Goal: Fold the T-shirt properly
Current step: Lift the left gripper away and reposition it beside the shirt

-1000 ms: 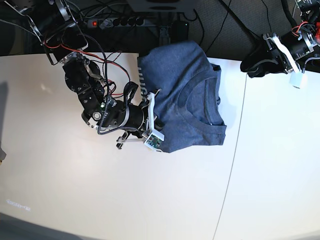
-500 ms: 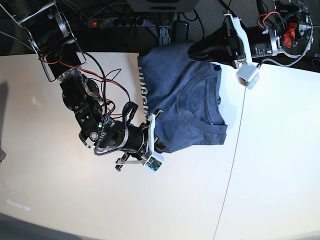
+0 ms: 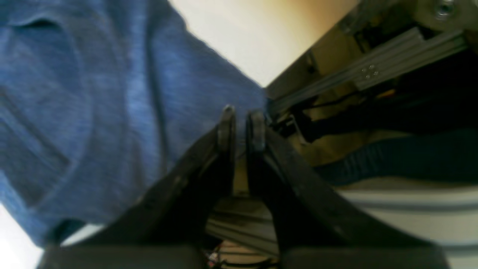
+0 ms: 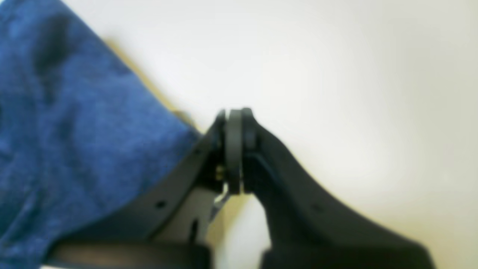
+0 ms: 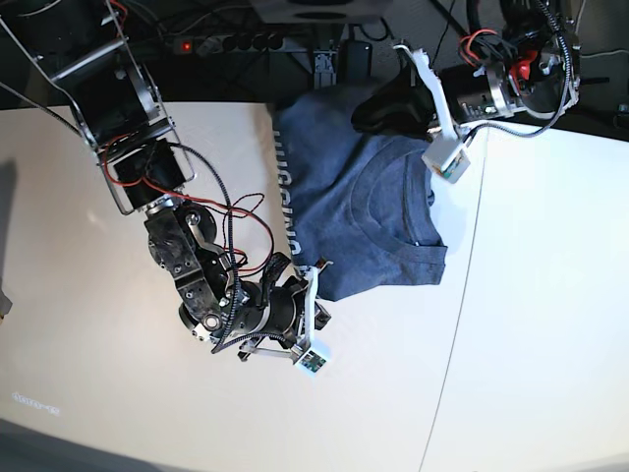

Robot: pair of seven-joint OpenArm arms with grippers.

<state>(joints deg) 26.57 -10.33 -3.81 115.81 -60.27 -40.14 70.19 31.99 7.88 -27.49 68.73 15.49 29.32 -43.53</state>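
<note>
Right gripper (image 5: 316, 287), jaws pressed together, empty, sits at the near hem of the T-shirt (image 5: 359, 206); bare table (image 5: 511, 324) lies open around it. The shirt lies folded at the table's far edge. Left gripper (image 5: 366, 110), jaws nearly together, is at that far hem; grip uncertain. Power strip (image 5: 231, 42) behind.

Base view sharp, bright; wrist views blurred

Heathered cotton T-shirt (image 5: 364, 211), matt table (image 5: 118, 393)
</note>
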